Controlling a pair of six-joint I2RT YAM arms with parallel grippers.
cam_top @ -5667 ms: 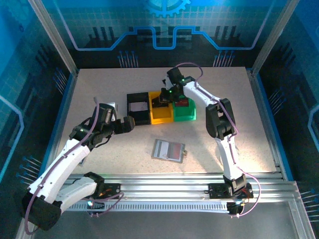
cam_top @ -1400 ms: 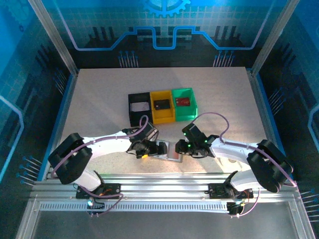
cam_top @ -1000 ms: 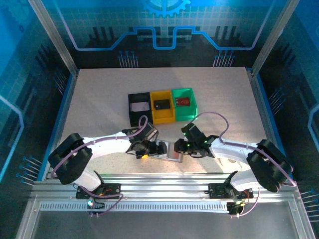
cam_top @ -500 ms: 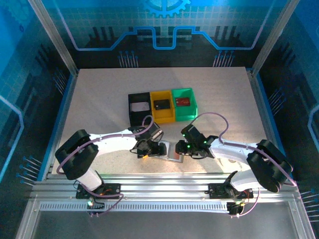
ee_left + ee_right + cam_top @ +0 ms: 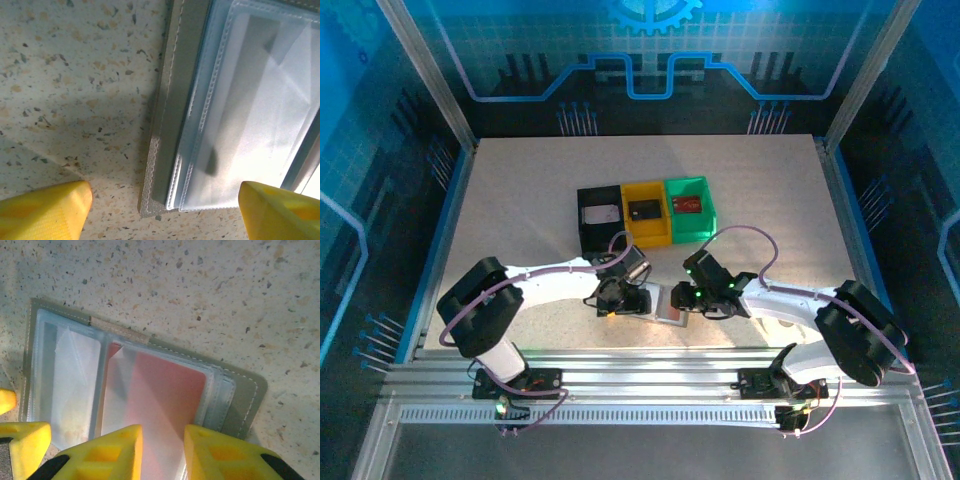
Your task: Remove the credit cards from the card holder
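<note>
Two end effectors (image 5: 165,197) (image 5: 162,440) flank card holder (image 5: 75,375) (unfolded).

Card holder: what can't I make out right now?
Top view: holder mostly covered by left arm and right arm; cards too small to count.
Left wrist: holder's right part cut off by the frame; sleeve contents unclear.
Right wrist: red card's lower edge hidden behind fingers; grip on it uncertain.

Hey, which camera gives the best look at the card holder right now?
Right wrist: it shows the card holder nearly whole, lying open, a red card under its clear sleeve. Left wrist shows one grey stitched edge and clear sleeves close up. Top external shows it small and partly covered.
</note>
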